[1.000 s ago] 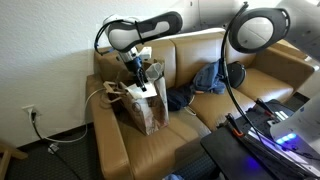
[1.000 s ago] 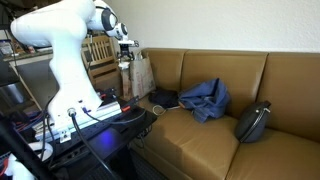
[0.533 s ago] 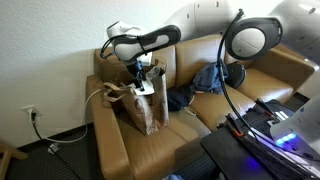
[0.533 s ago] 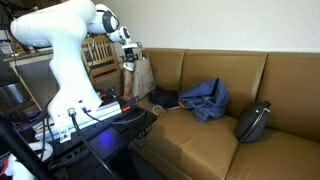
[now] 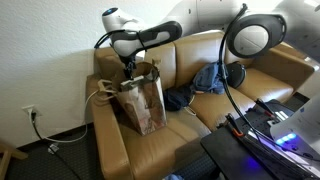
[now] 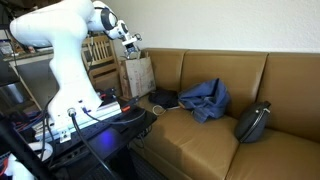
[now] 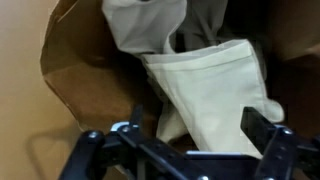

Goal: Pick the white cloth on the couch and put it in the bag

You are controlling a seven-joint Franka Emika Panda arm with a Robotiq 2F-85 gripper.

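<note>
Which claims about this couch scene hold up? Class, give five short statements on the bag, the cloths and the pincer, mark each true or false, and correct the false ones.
1. The paper bag stands upright on the couch. True.
2. The white cloth lies on the floor. False: the wrist view shows it inside the bag.
3. The pincer has its fingers spread apart. True.
4. The blue cloth is stuffed into the paper bag. False: it lies on the couch seat, apart from the bag.
5. The pincer is above the bag's open mouth. True.
</note>
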